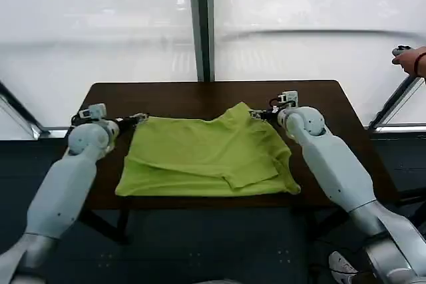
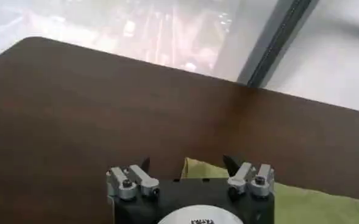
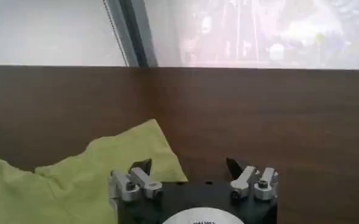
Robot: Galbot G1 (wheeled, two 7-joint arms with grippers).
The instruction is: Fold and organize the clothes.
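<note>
— Where's the T-shirt (image 1: 206, 157) sitting?

— Spread over the middle of the dark brown table (image 1: 180, 98), lime yellow-green, roughly folded, with a sleeve flap doubled over near its right front. One point of cloth pokes up toward the far edge.

— And the arms?

— The left gripper (image 1: 138, 118) is at the shirt's far-left corner; from its wrist camera the two dark fingertips (image 2: 230, 162) stand spread apart, with the cloth's corner showing between them, not pinched. The right gripper (image 1: 256, 114) is at the far-right peak of the shirt, jaws parted too, the fabric lying just beside one fingertip (image 3: 141, 165).

— Any label or writing?

— There is some small print on the white disc of each gripper body, too cut off to read.
</note>
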